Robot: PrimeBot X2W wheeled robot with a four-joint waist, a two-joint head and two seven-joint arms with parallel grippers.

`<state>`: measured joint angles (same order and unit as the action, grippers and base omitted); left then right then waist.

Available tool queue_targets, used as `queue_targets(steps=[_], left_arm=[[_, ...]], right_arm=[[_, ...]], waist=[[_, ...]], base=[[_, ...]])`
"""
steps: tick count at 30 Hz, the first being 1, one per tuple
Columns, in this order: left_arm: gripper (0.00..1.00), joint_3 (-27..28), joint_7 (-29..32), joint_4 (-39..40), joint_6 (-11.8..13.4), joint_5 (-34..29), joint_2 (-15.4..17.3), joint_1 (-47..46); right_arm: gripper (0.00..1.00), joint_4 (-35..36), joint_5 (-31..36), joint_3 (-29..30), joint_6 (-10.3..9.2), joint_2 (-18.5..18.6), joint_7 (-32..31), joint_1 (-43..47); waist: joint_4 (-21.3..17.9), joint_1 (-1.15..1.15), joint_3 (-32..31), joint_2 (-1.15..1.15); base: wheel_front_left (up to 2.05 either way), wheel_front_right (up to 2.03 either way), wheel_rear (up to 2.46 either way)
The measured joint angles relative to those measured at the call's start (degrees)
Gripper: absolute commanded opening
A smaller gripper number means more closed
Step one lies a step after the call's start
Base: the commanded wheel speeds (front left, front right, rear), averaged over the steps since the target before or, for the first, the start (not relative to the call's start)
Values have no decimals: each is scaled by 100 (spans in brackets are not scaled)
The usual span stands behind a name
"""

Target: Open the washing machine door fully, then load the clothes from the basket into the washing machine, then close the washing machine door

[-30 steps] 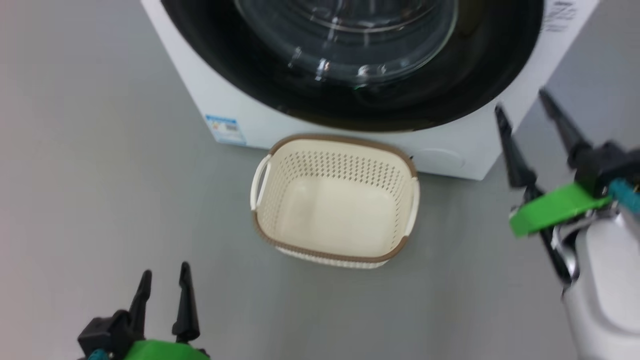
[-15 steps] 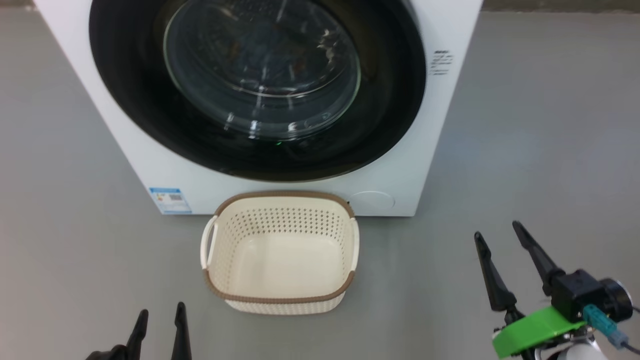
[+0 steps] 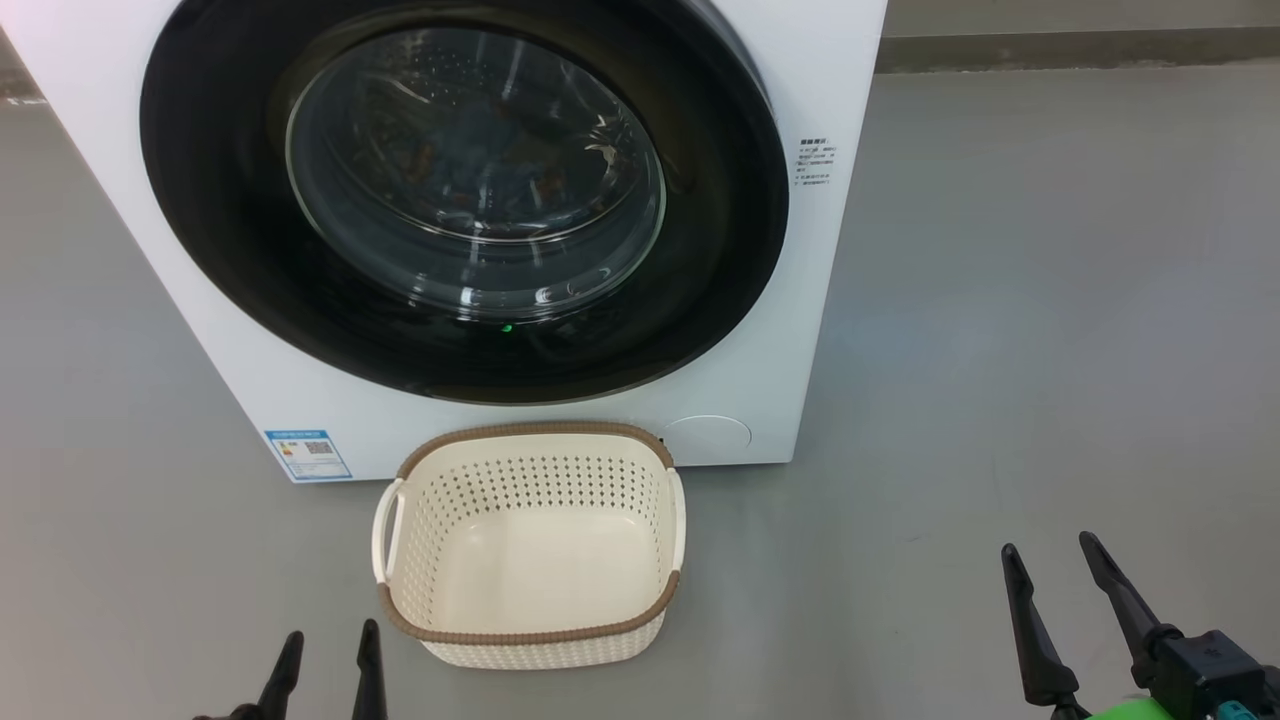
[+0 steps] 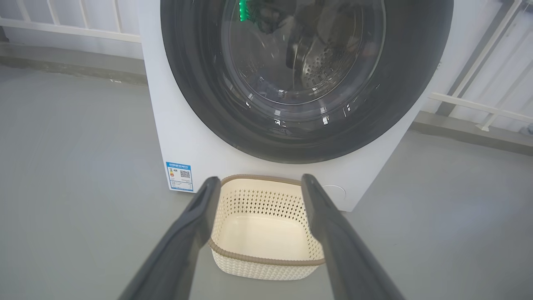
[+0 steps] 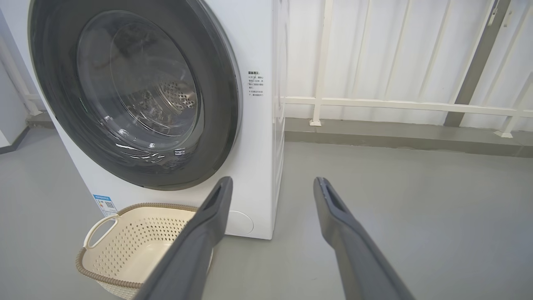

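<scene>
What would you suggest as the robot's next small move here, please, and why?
Probably only a rest pose: the round glossy black door looks flush on the big white washing machine, the cream perforated plastic basket is empty, clothes show dimly inside, and the left gripper and right gripper hang open, clear of everything.

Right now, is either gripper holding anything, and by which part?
Nothing is held. The left gripper and the right gripper both stand open and empty, apart from the cream-white perforated plastic basket and the closed glossy black round door.
</scene>
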<state>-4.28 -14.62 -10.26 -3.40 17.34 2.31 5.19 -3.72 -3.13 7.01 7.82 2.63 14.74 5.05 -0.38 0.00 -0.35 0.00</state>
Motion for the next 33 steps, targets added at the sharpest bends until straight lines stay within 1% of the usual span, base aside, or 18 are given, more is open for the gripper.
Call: queue_targets(steps=[7, 8, 9, 14, 16, 20, 24, 33], left_arm=[[100, 32, 0, 127, -18, 0, 0, 81], [100, 30, 0, 156, -51, 1, 0, 81], [0, 24, 0, 121, -48, 5, -7, 80], [0, -44, 10, -269, -47, 25, -122, 186], [0, -45, 58, -292, -48, 132, -132, 203], [0, -31, 111, -292, -48, 345, -131, 200], [0, -5, 164, -293, -49, 598, -131, 193], [0, 65, 321, -312, -75, 1127, -129, 167]], right_arm=[[100, -9, -11, 33, 0, -19, 0, 0], [100, -12, -18, 30, 0, -20, 0, 0], [0, -59, -14, 30, 1, -26, -1, -1], [0, -515, -13, 29, 2, -96, -10, 66], [0, -558, -110, 30, 2, -98, -60, 83], [0, -563, -405, 31, 2, -98, -112, 82], [0, -583, -698, 31, 2, -97, -197, 78], [0, -625, -1328, 32, 2, -97, -337, 59]], waist=[[-16, 0, 10, 0], [-11, 0, 12, 0], [-10, 0, 12, 0], [-10, 0, 12, 0], [-10, 1, 12, 0], [-8, 13, 1, 0], [-7, 3, 11, 0], [-3, 1, 18, 0]], base=[[0, 0, 0], [0, 0, 0], [0, 0, 0], [0, 0, 0], [0, 0, 0], [0, 0, 0], [0, 0, 0], [0, 0, 0]])
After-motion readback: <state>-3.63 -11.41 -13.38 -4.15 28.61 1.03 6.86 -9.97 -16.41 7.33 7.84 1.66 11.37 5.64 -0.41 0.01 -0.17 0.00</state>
